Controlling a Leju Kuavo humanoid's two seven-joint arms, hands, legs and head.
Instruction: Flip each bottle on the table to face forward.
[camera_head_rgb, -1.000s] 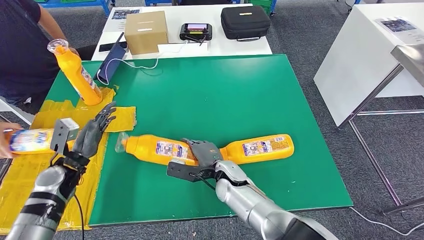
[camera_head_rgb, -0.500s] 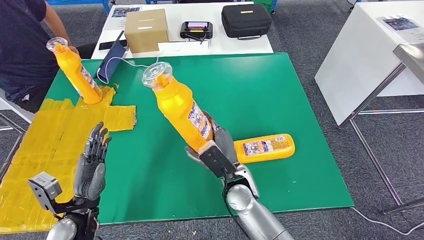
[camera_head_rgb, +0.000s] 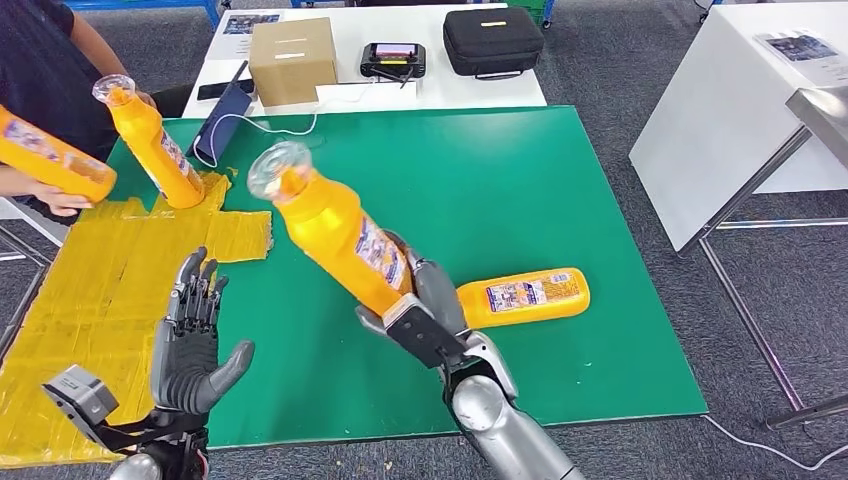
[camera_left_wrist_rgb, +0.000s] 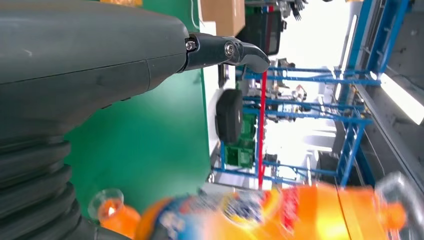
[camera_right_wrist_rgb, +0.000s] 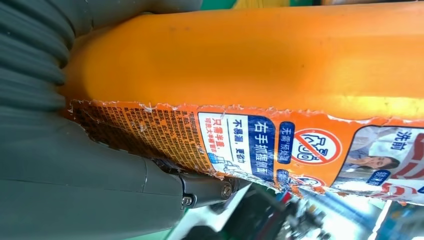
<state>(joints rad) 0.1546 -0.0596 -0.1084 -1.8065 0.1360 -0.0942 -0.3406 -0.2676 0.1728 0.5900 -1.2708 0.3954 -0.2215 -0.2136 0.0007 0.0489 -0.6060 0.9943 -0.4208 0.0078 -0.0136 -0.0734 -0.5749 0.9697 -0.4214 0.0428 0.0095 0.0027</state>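
My right hand (camera_head_rgb: 432, 312) grips an orange bottle (camera_head_rgb: 340, 235) by its lower end and holds it above the green mat (camera_head_rgb: 520, 180), tilted with its clear cap up and to the left. Close up in the right wrist view, the bottle's (camera_right_wrist_rgb: 260, 60) torn label lies against my right hand (camera_right_wrist_rgb: 75, 175). A second orange bottle (camera_head_rgb: 525, 294) lies flat on the mat just right of that hand. My left hand (camera_head_rgb: 195, 340) is raised at the near left with its fingers spread, holding nothing. Past my left hand (camera_left_wrist_rgb: 75, 75), the left wrist view shows a blurred bottle (camera_left_wrist_rgb: 280, 215).
A third bottle (camera_head_rgb: 155, 150) stands on yellow sheeting (camera_head_rgb: 90, 290) at the far left. Beside it a person's hand (camera_head_rgb: 62, 203) holds another bottle (camera_head_rgb: 50, 160). A cardboard box (camera_head_rgb: 292, 62), a black case (camera_head_rgb: 492, 42) and a controller (camera_head_rgb: 392, 62) sit on the white table behind.
My right hand raised the bottle off the mat, then leaned it further left. My left hand drew back toward me and opened its thumb outward. The person's held bottle moved up the left edge.
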